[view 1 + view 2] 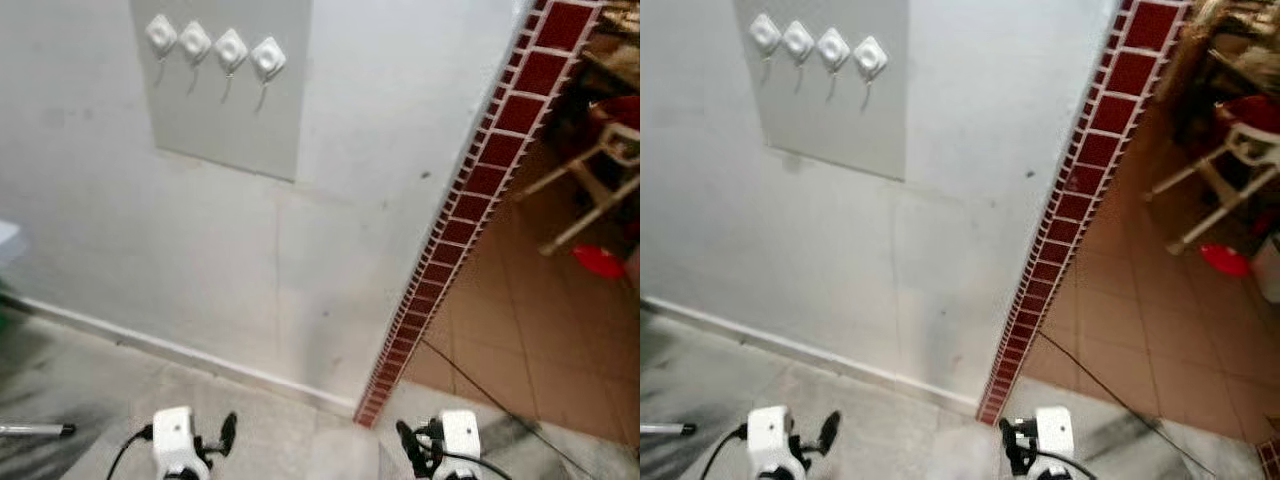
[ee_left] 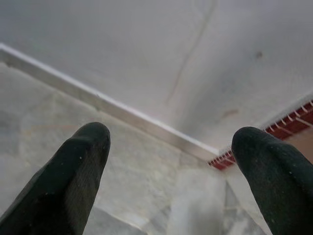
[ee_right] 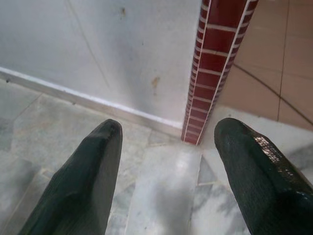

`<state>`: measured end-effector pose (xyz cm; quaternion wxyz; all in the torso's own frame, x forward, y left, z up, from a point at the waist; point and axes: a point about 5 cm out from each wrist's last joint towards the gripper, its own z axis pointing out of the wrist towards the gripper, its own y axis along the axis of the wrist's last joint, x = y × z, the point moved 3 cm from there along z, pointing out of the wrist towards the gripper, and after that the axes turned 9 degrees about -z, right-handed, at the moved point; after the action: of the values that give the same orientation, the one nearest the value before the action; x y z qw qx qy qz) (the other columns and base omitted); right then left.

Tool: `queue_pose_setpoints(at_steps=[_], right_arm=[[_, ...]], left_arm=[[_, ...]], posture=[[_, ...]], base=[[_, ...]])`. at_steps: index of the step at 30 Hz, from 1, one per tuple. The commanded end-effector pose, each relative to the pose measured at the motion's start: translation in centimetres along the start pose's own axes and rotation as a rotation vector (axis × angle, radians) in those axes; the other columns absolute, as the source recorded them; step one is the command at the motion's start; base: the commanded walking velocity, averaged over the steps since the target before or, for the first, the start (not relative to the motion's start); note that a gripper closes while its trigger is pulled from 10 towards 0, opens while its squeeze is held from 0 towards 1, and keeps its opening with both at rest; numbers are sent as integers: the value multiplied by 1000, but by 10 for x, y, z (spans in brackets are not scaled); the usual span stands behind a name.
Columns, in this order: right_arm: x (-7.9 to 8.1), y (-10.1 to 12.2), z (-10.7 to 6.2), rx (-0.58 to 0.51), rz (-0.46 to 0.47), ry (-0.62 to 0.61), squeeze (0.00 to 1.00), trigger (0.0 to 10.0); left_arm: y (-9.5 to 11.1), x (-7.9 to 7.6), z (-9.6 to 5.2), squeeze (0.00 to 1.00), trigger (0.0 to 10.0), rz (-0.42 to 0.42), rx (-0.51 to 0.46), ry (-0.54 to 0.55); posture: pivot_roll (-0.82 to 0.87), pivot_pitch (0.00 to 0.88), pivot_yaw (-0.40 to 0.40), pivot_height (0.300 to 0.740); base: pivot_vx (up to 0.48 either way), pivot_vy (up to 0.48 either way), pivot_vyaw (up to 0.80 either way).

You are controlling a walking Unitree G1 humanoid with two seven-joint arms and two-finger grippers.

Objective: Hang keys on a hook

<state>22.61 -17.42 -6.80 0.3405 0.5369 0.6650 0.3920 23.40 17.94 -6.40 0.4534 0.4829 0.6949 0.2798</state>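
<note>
A row of several white hooks (image 1: 231, 48) with thin metal prongs sits high on a grey panel (image 1: 225, 110) on the white wall ahead. My left gripper (image 2: 171, 142) is held well above the marble floor, open, with nothing between its fingers (image 2: 80, 161). My right gripper (image 3: 168, 132) is also open, empty, and points at the foot of the red-tiled wall corner. Both wrists appear at the bottom of the head view, the left gripper (image 1: 215, 445) and the right gripper (image 1: 412, 450), far below the hooks.
A red-tiled wall edge (image 1: 470, 200) ends the white wall on the right. Beyond it lie a terracotta floor, a wooden frame (image 1: 600, 180), a red dish (image 1: 598, 260) and a black cable (image 1: 480, 385). A white baseboard (image 1: 180, 352) runs along the wall. A thin rod (image 1: 35, 430) lies at the lower left.
</note>
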Motion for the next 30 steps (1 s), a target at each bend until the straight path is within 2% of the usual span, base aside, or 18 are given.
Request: queue_pose_setpoints(at_steps=[1, 11, 22, 30], right_arm=[[-7, 0, -2, 2, -8, -14, 0, 10000], [-5, 0, -1, 3, -45, -2, 0, 10000], [-2, 1, 0, 3, -70, 12, 0, 10000], [-2, 1, 0, 3, -84, 13, 0, 10000]], left_arm=[[-6, -6, 0, 0, 10000, -8, 19, -12], [-6, -6, 0, 0, 10000, -7, 22, -12], [-6, -6, 0, 0, 10000, -5, 20, -12], [-6, -7, 0, 0, 10000, -2, 19, -12]], posture=[[9, 0, -53, 740], [8, 0, -51, 740], [8, 0, -51, 740], [11, 0, -55, 740]], base=[[0, 364, 0], [0, 360, 0], [0, 339, 800], [0, 0, 800]])
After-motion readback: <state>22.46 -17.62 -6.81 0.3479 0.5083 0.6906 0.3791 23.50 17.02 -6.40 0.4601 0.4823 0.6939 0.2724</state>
